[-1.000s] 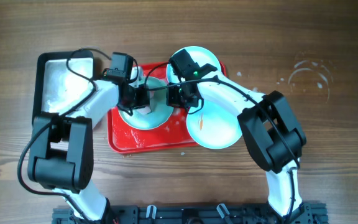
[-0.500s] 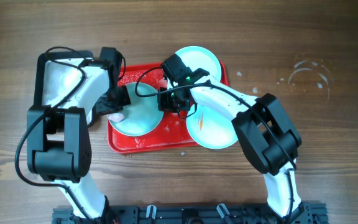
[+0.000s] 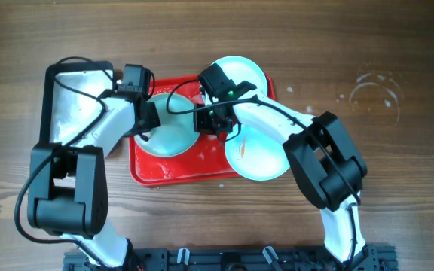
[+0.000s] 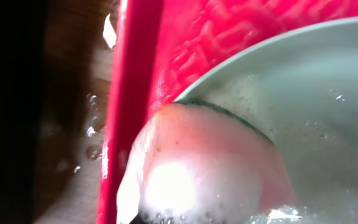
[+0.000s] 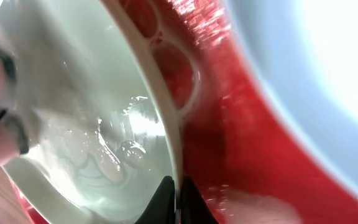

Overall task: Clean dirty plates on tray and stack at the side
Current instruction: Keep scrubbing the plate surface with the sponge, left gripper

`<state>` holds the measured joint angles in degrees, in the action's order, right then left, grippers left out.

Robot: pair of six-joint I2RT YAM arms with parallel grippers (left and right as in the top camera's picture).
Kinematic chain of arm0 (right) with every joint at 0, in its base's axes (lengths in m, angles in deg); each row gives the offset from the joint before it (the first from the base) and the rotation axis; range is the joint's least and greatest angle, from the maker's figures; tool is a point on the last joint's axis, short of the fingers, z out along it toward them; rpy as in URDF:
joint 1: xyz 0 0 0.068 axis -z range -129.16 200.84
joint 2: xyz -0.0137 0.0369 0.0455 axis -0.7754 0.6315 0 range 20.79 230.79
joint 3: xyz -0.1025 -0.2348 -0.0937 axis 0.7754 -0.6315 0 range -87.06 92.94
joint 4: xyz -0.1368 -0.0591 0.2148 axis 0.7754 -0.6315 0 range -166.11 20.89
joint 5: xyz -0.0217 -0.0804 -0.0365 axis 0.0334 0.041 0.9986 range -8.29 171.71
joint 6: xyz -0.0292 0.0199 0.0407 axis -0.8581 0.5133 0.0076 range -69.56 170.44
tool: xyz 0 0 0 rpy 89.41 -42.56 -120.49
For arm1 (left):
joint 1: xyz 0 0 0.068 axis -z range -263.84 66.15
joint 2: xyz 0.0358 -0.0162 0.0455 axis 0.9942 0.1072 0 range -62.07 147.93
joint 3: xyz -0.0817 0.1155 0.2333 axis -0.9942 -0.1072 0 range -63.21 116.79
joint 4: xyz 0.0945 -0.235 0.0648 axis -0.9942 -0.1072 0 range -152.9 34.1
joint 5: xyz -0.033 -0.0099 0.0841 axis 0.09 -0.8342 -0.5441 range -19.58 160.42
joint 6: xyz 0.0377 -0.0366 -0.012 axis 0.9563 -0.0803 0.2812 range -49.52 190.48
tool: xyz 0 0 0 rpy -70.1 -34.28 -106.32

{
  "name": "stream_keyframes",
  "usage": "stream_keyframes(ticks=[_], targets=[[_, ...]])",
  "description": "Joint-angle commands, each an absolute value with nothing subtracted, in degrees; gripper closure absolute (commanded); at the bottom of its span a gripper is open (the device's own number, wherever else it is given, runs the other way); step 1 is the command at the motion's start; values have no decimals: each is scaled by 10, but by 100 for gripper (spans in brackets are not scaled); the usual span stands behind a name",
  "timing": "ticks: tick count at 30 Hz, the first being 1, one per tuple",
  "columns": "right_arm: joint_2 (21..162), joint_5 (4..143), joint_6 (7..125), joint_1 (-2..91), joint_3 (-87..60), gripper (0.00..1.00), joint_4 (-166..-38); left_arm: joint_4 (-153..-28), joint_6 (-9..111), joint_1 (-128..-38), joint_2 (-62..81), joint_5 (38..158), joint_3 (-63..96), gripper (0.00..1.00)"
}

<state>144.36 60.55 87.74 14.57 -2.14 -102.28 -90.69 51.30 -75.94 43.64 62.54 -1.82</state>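
The red tray [image 3: 173, 170] lies mid-table with three pale blue plates on it. The left plate [image 3: 173, 132] is wet with suds. My right gripper [image 3: 209, 119] is shut on its right rim, and the fingertips [image 5: 178, 194] pinch the rim of this plate [image 5: 86, 118] over the tray [image 5: 241, 143]. My left gripper [image 3: 143, 124] holds a foamy pink sponge with a green edge [image 4: 210, 168] on the plate's left edge [image 4: 309, 106], beside the tray rim [image 4: 135, 87]. A second plate [image 3: 246, 71] sits at the tray's back right. A third [image 3: 268, 156] with an orange smear sits at the front right.
A black-rimmed silver pan [image 3: 72, 102] stands left of the tray, close to my left arm. Wet ring marks [image 3: 375, 94] show on the wooden table at the right. Both arms cross over the tray.
My left gripper swept the sponge from the plate's middle out to its left edge. My right gripper shifted slightly left and kept its hold on the rim.
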Motion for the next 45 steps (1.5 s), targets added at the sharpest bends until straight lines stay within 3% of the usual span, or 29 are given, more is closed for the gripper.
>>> stream_keyframes(ticks=[1,13,17,19,22,28,35,39,45], targets=[[1455,623,866,148,-23,96,-1033,-862,507,-740,512,760,-100,96],[1455,621,865,148,-23,96,-1032,-858,582,-739,512,1029,-115,96],[1455,621,864,148,-23,96,-1033,-859,582,-747,512,1021,-114,96],[1455,621,864,148,-23,96,-1033,-869,548,-762,512,965,-106,96],[1455,621,864,148,-23,96,-1033,-902,500,-773,512,767,-84,96],[1455,621,864,148,-23,96,-1032,-988,455,-764,512,497,-18,96],[1455,621,864,148,-23,96,-1032,-991,425,-718,512,345,-18,96],[1455,621,864,148,-23,96,-1033,-969,400,-701,512,400,-29,96],[1455,621,864,148,-23,96,-1035,-875,442,-701,512,665,-113,96]])
